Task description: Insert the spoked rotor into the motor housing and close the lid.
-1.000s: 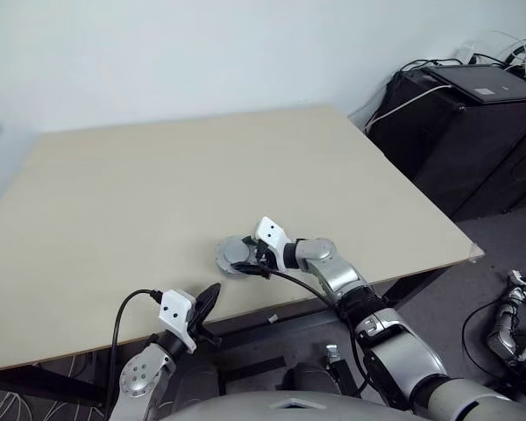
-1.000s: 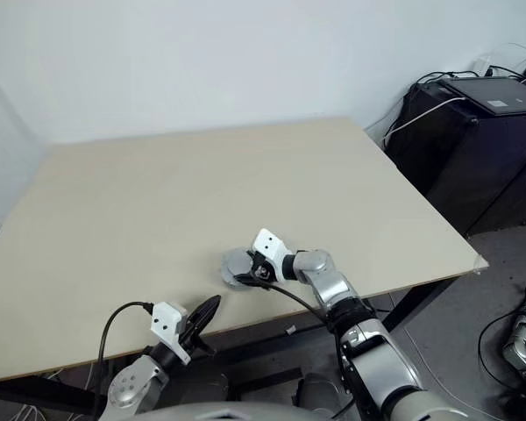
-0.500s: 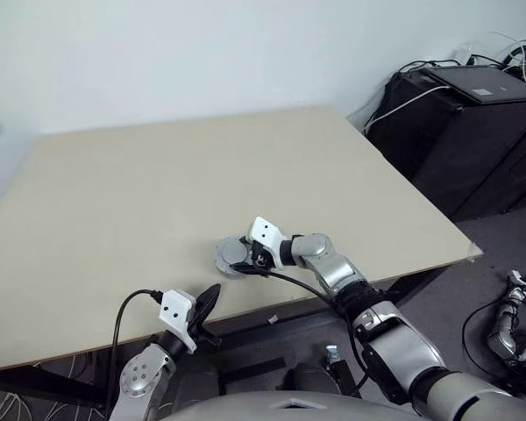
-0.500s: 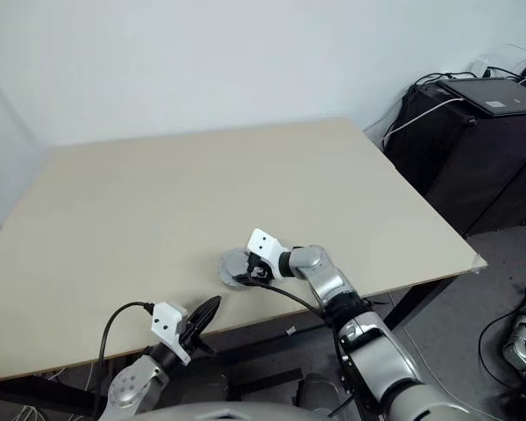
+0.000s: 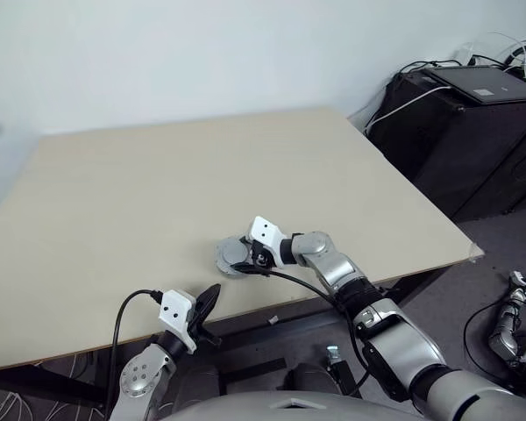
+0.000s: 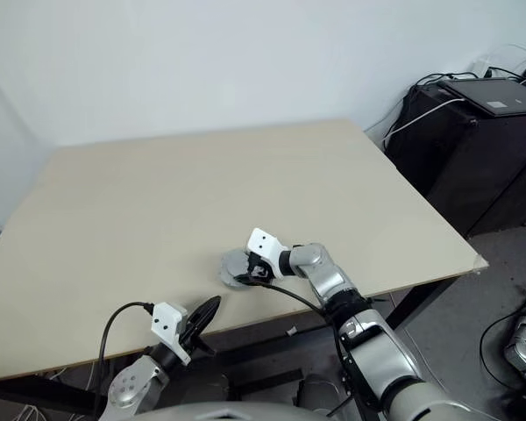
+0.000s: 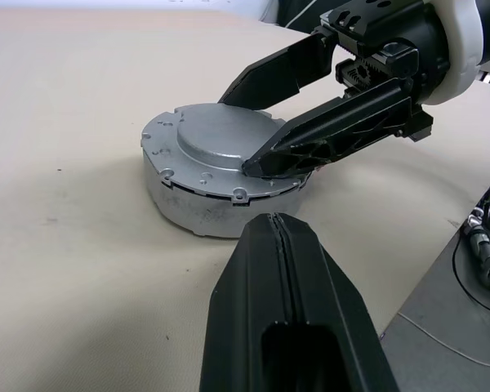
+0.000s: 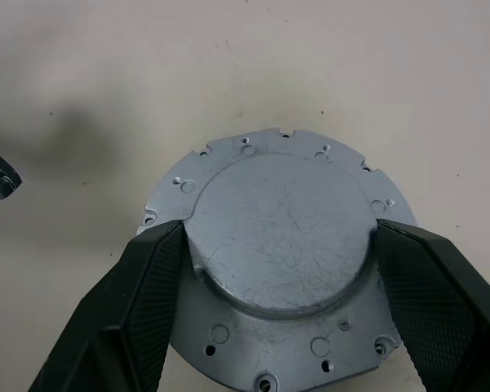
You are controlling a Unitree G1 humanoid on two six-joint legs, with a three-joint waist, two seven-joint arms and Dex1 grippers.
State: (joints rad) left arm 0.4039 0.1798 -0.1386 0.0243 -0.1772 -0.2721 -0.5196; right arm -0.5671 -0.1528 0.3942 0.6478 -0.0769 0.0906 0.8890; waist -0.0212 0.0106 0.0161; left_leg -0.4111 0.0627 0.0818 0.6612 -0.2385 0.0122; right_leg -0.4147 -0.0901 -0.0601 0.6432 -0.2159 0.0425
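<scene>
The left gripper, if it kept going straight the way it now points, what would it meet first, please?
Most likely the motor housing with the round grey lid on top, standing on the table straight ahead of the shut left gripper. The right gripper straddles its raised centre just beyond. Depth is hard to judge.

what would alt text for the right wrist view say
A round grey metal lid, smooth face up with a raised centre, sits on the motor housing on a beige table. The right gripper has its two black fingers spread, one on each side of the raised centre.
</scene>
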